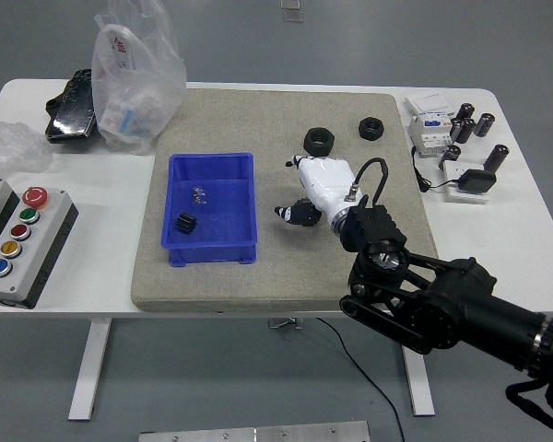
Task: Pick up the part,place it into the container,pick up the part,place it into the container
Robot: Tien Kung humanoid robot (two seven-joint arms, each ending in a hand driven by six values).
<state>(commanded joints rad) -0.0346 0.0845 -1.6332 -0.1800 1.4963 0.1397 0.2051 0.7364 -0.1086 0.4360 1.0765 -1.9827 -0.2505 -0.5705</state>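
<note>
1. In the head view, the right hand (315, 189) hovered over the mat (286, 267), at about 3 o'clock from the bin (212, 250). Its fingers were loosely spread and held nothing; the thumb (290, 213) stuck out toward 9 o'clock. The fingertips were partly hidden behind the white palm.
2. One small toothed part (184, 224) lay inside the bin, near its 8 o'clock corner. A small clear or silvery bit (199, 194) lay nearer the bin's middle; it was too small to identify.
3. Two nuts stood on the mat: nut A (319, 141) just at 12 o'clock of the hand, nearly touching the fingertips in this view, and nut B (371, 128) farther toward 1 o'clock.
4. The black arm (442, 304) ran in from the 5 o'clock corner, where it was cut off by the picture's edge.
5. The left arm was out of sight.
6. At 9 o'clock on the table sat a button box (18, 241), cut off by the left edge. A plastic bag (134, 83) stood at 11 o'clock; its contents were blurred.
</note>
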